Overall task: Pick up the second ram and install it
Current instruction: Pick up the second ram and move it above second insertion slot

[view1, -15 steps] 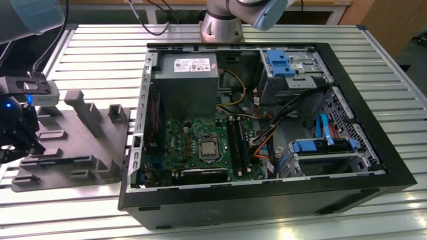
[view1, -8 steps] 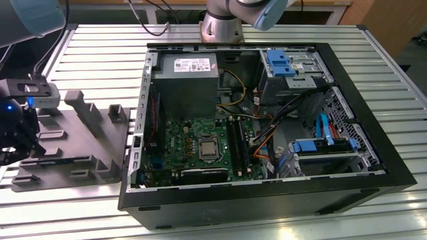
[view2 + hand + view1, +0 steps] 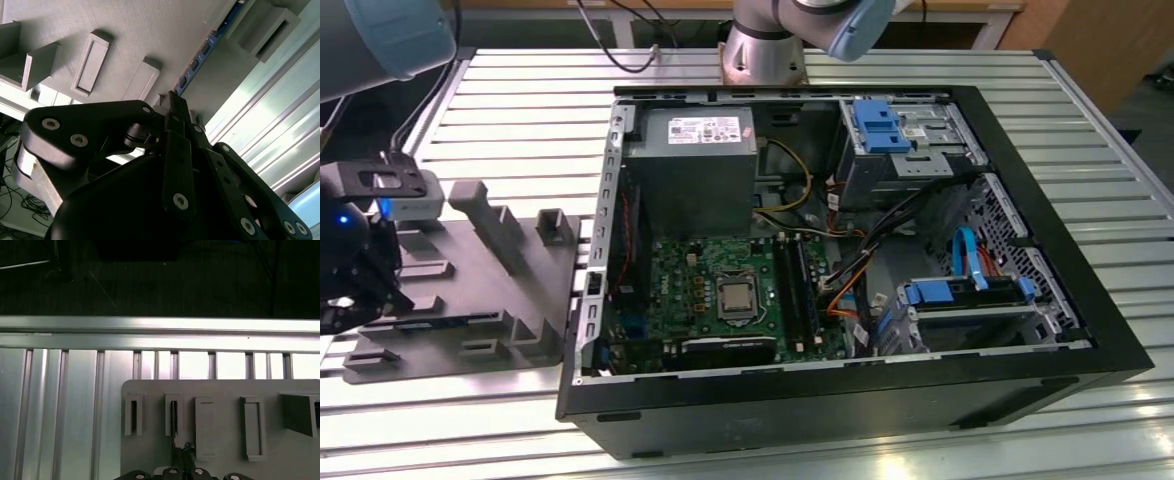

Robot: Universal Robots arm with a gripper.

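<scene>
Slatted metal table [image 3: 520, 90] carries grey holder tray [image 3: 467, 270]; gripper [image 3: 180, 107] (fingers [image 3: 177, 150] pressed together) hovers over it, tips beside the second ram [image 3: 206, 48].

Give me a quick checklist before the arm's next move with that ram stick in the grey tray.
1. End effector at the second ram's near end: ok.
2. Ram lying in its groove in the grey holder tray: ok.
3. Ram lifted clear of the tray: not ok.
4. Computer case open, motherboard exposed: ok.
5. Free memory slot for it: cannot tell.
6. Orange cables clear of the slots: cannot tell, they run close beside.
</scene>
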